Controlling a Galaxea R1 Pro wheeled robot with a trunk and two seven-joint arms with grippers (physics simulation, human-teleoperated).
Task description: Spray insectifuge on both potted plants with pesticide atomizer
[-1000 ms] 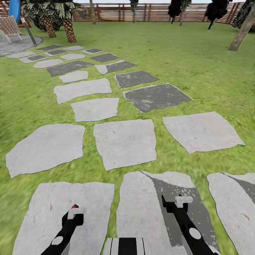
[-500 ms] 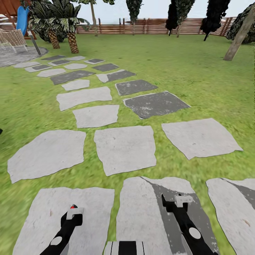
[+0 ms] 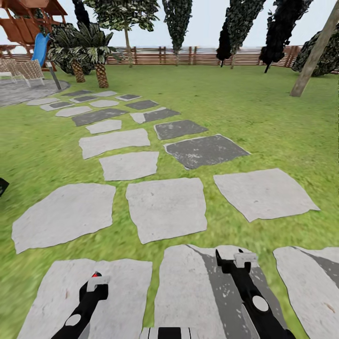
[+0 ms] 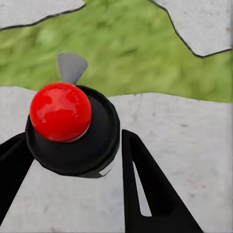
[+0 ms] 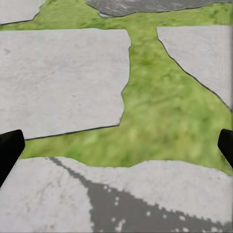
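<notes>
The pesticide atomizer, a dark bottle with a glossy red top, sits between the black fingers of my left gripper, which is shut on it. In the head view its red tip pokes up from the left gripper, low over a pale stepping stone. My right gripper hangs over the neighbouring stone, and its fingers stand wide apart with nothing between them, so it is open. The potted plants are out of view. The garden lawn stretches ahead.
A path of grey and dark stepping stones curves away to the far left toward the paved patio with wicker seats. Palms, a playset with a blue slide, a wooden fence and a leaning trunk lie beyond.
The whole head view has shifted: more sky, trees and the playset show at the top and the stones sit lower, so the camera moved. Both arms have moved up and forward.
</notes>
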